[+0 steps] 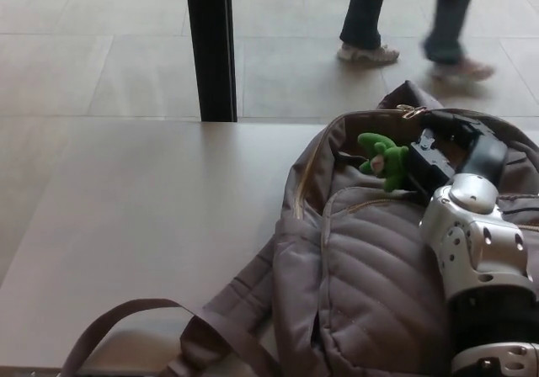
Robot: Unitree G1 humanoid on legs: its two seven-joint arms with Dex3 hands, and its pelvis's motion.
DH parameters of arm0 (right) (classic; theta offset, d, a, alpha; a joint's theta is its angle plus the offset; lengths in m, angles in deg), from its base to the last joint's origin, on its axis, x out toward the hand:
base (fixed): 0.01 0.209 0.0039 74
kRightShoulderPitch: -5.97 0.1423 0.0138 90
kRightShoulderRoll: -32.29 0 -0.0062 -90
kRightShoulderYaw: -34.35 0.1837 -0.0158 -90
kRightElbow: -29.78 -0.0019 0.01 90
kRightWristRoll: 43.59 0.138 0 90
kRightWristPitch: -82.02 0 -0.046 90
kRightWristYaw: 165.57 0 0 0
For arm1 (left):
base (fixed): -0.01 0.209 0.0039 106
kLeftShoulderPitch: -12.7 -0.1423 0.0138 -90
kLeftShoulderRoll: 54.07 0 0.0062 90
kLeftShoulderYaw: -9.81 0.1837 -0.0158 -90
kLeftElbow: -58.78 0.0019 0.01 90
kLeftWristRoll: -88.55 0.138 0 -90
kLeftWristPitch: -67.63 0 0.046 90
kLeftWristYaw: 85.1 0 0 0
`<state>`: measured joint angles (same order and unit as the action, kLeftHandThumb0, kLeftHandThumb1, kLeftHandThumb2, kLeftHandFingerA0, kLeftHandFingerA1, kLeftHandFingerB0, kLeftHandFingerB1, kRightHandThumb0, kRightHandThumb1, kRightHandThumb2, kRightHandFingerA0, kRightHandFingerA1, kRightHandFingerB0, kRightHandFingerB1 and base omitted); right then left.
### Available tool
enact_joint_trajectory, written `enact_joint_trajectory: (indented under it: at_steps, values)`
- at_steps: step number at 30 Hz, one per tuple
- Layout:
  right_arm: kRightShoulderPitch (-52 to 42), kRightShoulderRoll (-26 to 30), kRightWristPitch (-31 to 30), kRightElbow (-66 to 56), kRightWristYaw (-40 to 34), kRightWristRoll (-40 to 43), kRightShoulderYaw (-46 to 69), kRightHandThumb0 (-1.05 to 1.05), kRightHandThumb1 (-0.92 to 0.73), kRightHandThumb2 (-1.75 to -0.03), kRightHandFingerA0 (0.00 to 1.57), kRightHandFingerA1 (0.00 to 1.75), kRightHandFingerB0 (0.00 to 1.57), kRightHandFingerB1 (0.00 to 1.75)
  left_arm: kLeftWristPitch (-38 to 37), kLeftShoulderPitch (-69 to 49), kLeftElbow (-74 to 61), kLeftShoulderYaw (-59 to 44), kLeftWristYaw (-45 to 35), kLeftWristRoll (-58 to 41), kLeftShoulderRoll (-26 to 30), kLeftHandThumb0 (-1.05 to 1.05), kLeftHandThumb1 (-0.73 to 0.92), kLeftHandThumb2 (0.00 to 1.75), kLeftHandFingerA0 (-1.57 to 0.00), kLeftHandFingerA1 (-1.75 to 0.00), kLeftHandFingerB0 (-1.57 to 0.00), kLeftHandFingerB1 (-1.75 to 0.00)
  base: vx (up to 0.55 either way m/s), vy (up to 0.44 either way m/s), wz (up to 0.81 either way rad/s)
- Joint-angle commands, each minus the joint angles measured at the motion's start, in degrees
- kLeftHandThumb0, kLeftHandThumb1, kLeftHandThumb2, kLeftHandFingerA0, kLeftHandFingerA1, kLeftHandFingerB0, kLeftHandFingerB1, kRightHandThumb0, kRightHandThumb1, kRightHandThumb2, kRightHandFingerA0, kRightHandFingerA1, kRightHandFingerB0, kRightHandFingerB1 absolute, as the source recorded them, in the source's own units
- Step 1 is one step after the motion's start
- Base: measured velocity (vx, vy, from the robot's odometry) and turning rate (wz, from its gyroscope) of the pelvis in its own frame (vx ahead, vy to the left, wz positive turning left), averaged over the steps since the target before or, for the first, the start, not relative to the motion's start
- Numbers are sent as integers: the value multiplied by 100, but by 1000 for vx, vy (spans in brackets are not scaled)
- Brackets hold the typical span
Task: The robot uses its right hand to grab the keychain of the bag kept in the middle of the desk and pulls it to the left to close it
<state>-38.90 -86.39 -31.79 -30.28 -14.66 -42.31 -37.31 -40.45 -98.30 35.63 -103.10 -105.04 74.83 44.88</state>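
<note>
— Bag (pixel 379 268) first. Where do we see it?
— We see it lying on the desk (pixel 152 209), over on the right side. It is grey and puffy, and its top gapes open.
— And the keychain (pixel 381 160)?
— We see a little green frog toy at the bag's open top, close to the left end of the gold zip (pixel 310 171).
— What does the right hand (pixel 445 151) do?
— Its black fingers (pixel 421 162) are closed tight around the frog.
— What else do we see?
— A strap (pixel 126 322) by the near edge, a black post (pixel 210 45), and a person's legs (pixel 364 15) on the floor behind.
</note>
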Motion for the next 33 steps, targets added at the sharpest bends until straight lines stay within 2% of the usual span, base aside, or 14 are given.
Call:
enact_joint_trajectory:
  at_steps: [1,4,5,10,11,12,14,20,26,27,28,30,32,33]
  values:
    - [-745,-4714,104,1319,-443,319,-1690,-49,-59,-103,111,175,92,172,-154,76,-19,188,90,290,197,-59,92,68,-70,-56,-69,-48,0,0,0]
    - [-825,-4754,30,1421,-110,436,-1858,-48,-62,-100,113,174,92,164,-105,44,-130,193,106,283,181,-59,92,68,-71,-57,-68,-48,0,0,0]
    - [-906,-4781,29,1455,103,506,-1936,-40,-46,-119,109,175,97,163,-93,20,-184,183,76,261,171,-58,92,68,-70,-59,-68,-49,0,0,0]
    - [-907,-5075,-305,1669,422,691,-2296,-39,-47,-114,109,172,92,155,-120,14,-199,202,174,295,126,-59,92,68,-72,-58,-68,-48,0,0,0]
    - [-921,-5134,-311,1684,409,735,-2317,-36,-35,-128,113,170,97,155,-138,8,-202,193,154,284,125,-57,92,69,-71,-59,-68,-49,0,0,0]
    - [-868,-5280,-220,1884,408,693,-2424,-43,-23,-139,124,155,113,140,-167,31,-157,178,152,274,123,-59,92,67,-71,-57,-69,-49,0,0,0]
    - [-862,-5366,-171,2059,567,691,-2677,-41,-6,-157,102,175,103,150,-116,56,-180,176,206,269,99,-58,92,67,-72,-59,-71,-50,0,0,0]
    - [-875,-5526,-227,2407,808,794,-2917,-41,-7,-157,102,175,107,145,-67,144,-73,173,201,257,69,-57,92,67,-76,-63,-73,-50,0,0,0]
    - [-1209,-5218,-403,2275,1268,967,-3553,-41,-6,-155,104,175,108,147,-103,85,-158,163,124,235,62,-59,92,67,-71,-60,-71,-49,0,0,0]
    - [-1283,-5047,-317,2213,1300,891,-3755,-37,-2,-170,105,175,105,148,-122,84,-137,160,106,234,72,-59,92,67,-72,-58,-71,-49,0,0,0]
    - [-1346,-4925,-320,2113,1301,894,-3894,-48,-10,-159,102,175,104,150,-128,86,-108,151,92,227,81,-58,92,67,-73,-60,-70,-49,0,0,0]
    - [-1329,-4778,-529,1835,1003,911,-4021,-48,-14,-157,104,172,107,145,-98,104,-57,111,97,185,68,-59,91,67,-74,-62,-72,-50,0,0,0]
    - [-1115,-4567,-764,1563,453,733,-3816,-41,-35,-141,111,167,98,149,-146,22,-137,161,133,251,86,-58,92,68,-71,-61,-69,-49,0,0,0]
    - [-1107,-4450,-744,1483,505,729,-3813,-34,-59,-114,105,173,85,152,-144,-4,-180,164,139,253,75,-57,92,69,-69,-58,-67,-49,0,0,0]
